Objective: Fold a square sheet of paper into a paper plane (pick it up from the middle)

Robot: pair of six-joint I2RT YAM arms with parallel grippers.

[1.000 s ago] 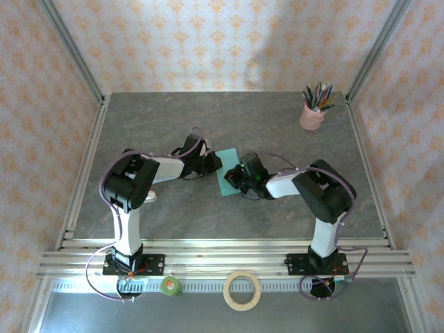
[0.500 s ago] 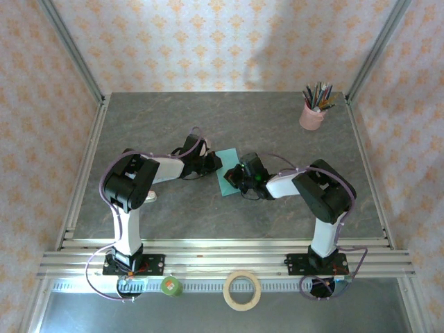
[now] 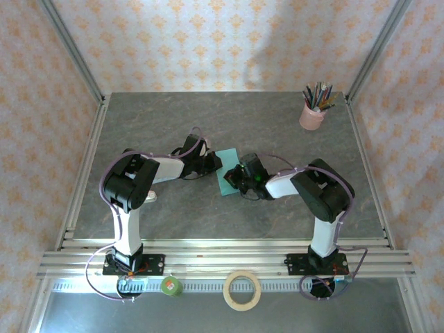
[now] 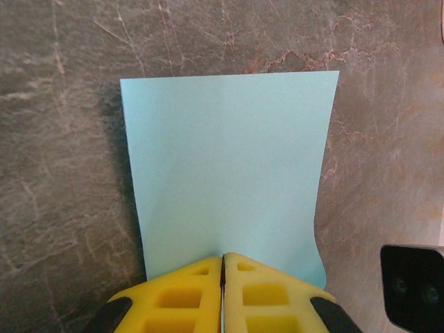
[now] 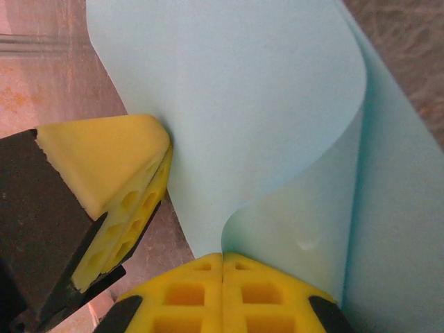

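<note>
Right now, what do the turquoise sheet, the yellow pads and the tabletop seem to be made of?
The square sheet of paper: thin matte paper, apparently; it curls softly and bears a faint crease. Yellow pads: probably soft foam or rubber, matte, with moulded hollow cells. Tabletop: grey veined stone look, possibly laminate.

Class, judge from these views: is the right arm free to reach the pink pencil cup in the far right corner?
Not yet, probably. The table toward the pencil cup is bare, but the right gripper is shut on the turquoise paper and must release first.
</note>
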